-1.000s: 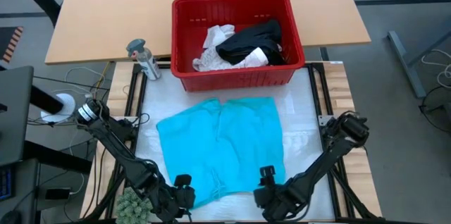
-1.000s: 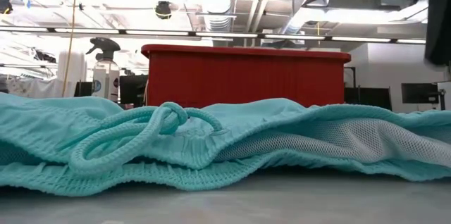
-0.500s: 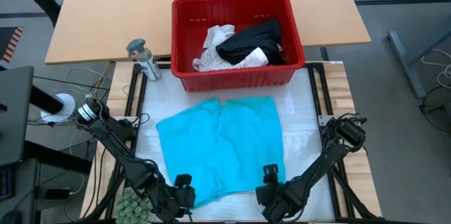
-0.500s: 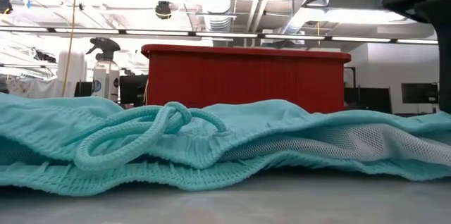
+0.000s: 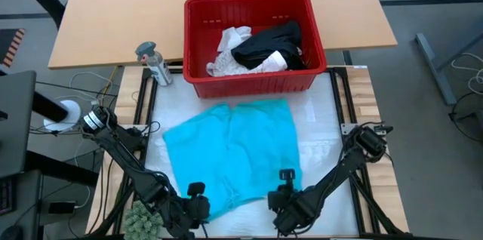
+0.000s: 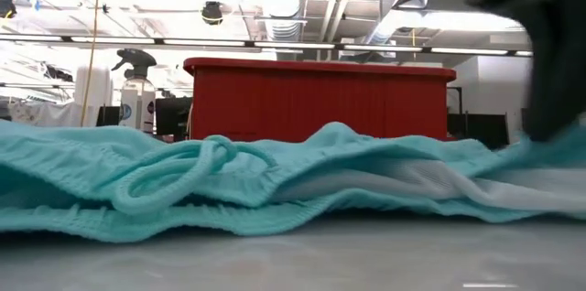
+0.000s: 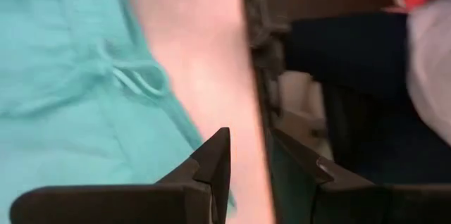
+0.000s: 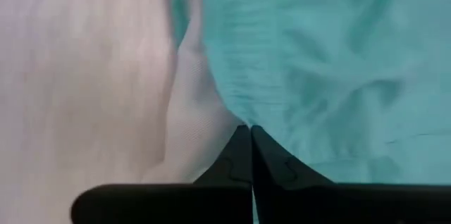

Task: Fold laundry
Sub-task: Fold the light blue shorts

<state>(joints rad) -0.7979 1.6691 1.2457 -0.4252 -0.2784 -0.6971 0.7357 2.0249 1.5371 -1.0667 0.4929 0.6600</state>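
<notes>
Teal shorts (image 5: pixel 230 153) lie spread flat on the white mat (image 5: pixel 321 130) in front of the red basket (image 5: pixel 253 81), waistband and drawstring (image 6: pixel 188 174) at the near edge; the black garment (image 5: pixel 270 44) and white pieces (image 5: pixel 230 40) are in the basket, not yet touched. Right gripper (image 5: pixel 287 178) sits on the near right corner of the shorts, fingers pinched together with teal hem caught at the tips, as the right wrist view shows (image 8: pixel 248 136). Left gripper (image 5: pixel 196 191) is at the near left corner, fingers (image 7: pixel 211 160) a little apart; teal fabric lies well below them, and none is between them. Step looks like securing the near hem for the first fold. Next move likely needs both corners held, then a matched lift and carry toward the basket side so the cloth folds flat. Versus a second ago: the right jaws were about half open and are now closed, the right arm has slid inward onto the fabric, and the shorts' near edge has shifted and bunched slightly.
</notes>
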